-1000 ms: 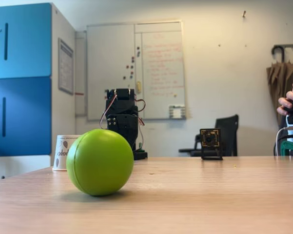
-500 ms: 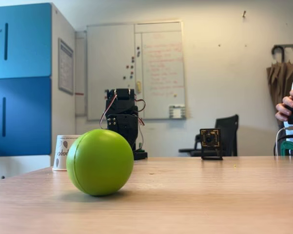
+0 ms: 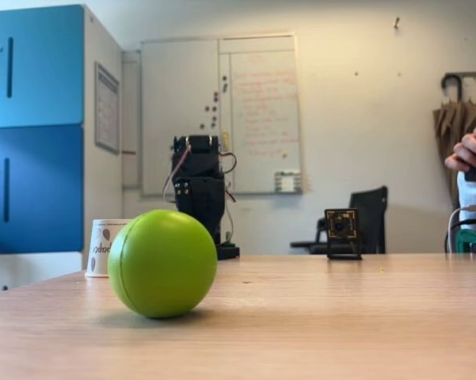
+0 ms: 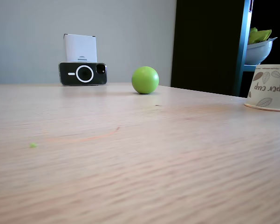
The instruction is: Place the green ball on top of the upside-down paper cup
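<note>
The green ball (image 3: 162,264) rests on the wooden table (image 3: 340,317) close to the camera in a fixed view; in the other fixed view it is the small green ball (image 4: 145,80) far across the table. The upside-down paper cup (image 3: 104,247), white with dark leaf prints, stands behind the ball and is partly hidden by it. From the other side the paper cup (image 4: 269,87) stands at the right edge, well apart from the ball. The black arm (image 3: 198,190) stands folded at the table's far side, away from both. Its fingers cannot be made out.
A small camera board (image 3: 342,233) stands on the far table edge. A phone (image 4: 83,73) leans against a white box (image 4: 80,48). A blue cabinet (image 3: 32,127) stands at the left, and a person's hand (image 3: 469,150) shows at the right edge.
The arm's upper part has lifted and turned slightly. The person's hand at the right edge has risen. Ball and cup have not moved.
</note>
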Available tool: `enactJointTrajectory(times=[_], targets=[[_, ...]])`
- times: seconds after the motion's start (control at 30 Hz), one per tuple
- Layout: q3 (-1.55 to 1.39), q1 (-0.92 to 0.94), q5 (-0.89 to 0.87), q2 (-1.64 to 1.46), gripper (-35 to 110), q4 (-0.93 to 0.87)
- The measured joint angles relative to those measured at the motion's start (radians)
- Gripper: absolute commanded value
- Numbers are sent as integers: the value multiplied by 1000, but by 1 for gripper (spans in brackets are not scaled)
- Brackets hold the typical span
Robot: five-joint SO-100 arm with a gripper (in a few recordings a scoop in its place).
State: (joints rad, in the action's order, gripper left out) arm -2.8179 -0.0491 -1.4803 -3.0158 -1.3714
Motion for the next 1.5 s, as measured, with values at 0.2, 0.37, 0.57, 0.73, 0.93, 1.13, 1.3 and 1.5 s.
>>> enactJointTrajectory(times=[0.2,0.37,0.57,0.73,0.93,1.13,1.3,1.5], targets=[[382,0,20,351,5,-43],[710,-18,49,675,11,-40],[1071,-20,81,1054,18,-40],[1367,-37,84,1361,25,-40],[1807,-64,84,1736,28,-40],[2192,-78,67,1988,33,-43],[2367,-75,34,2114,38,-41],[2398,-89,3,2181,42,-9]])
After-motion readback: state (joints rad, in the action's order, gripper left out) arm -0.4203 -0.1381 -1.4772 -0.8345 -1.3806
